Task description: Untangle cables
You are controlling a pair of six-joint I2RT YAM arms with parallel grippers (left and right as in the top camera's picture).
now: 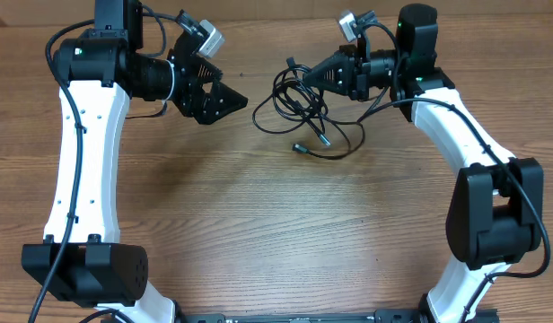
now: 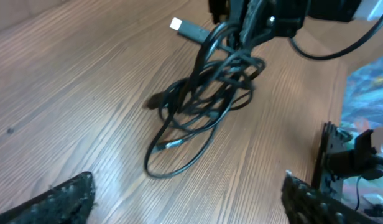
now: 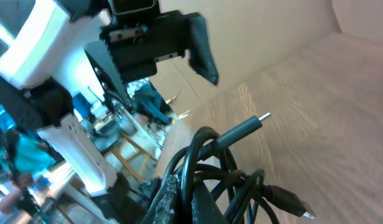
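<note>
Two arms, the left arm [image 1: 83, 170] and the right arm [image 1: 456, 135], rise from the near edge and reach toward the far side, white links with black joints. Beneath them the wooden bench [image 1: 258, 233] fills the overhead view.

At far left, the left tool [image 1: 224, 103] stands wide, nothing between its jaws, aimed to the right at the tangle but well apart from it. From its own camera its dark fingers [image 2: 58, 199] frame the bottom corners with bare wood between them.

At far right, the right tool [image 1: 303, 79] is pinched closed on the cables [image 1: 303, 112], gripping the top of the bundle. The cords hang from it in loose black loops above the bench at far centre; how many cords there are is hard to say, since the wrist views are blurred.

One silver-tipped plug [image 3: 264, 117] juts out beside the grip. Another small plug end [image 1: 299, 146] hangs above the wood at the near side of the loops.
</note>
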